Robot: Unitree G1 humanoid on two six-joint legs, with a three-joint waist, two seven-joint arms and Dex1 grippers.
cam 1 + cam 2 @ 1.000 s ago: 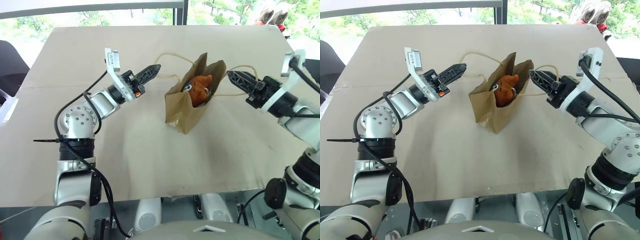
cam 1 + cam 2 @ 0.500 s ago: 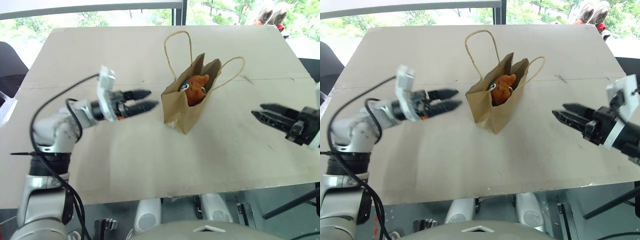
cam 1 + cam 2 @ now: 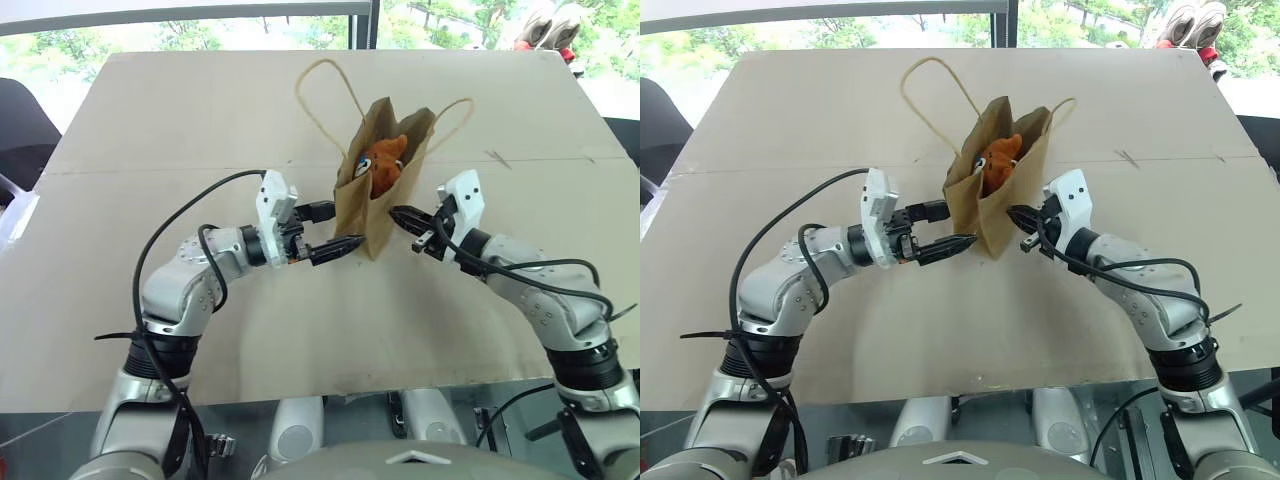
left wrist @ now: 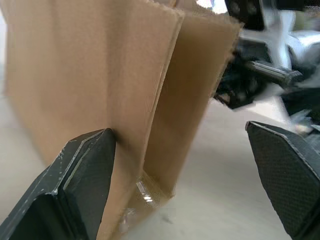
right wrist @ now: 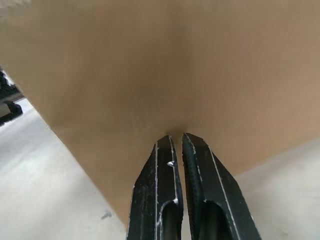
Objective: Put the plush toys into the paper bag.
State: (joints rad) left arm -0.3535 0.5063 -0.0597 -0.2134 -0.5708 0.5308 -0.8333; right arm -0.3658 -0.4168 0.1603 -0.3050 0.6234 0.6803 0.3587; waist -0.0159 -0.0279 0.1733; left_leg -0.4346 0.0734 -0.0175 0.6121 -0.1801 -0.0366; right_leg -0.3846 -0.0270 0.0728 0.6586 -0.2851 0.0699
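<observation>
Already the orange toy (image 3: 386, 160) sits inside the paper bag (image 3: 372, 205), something white beside it. Left gripper (image 3: 327, 230) gapes wide at the bag's base; right gripper (image 3: 402, 215), closed and empty, presses its side.

1. The right gripper (image 5: 178, 137) has its two black fingers (image 5: 156, 190) pressed together, with a thin slit between them.
2. Their tips touch the brown wall of the paper bag (image 5: 150, 65).
3. Pale table surface (image 5: 45, 190) lies on either side of the bag.
4. A dark, blurred gripper part (image 5: 7, 102) shows beside the bag's edge.
</observation>
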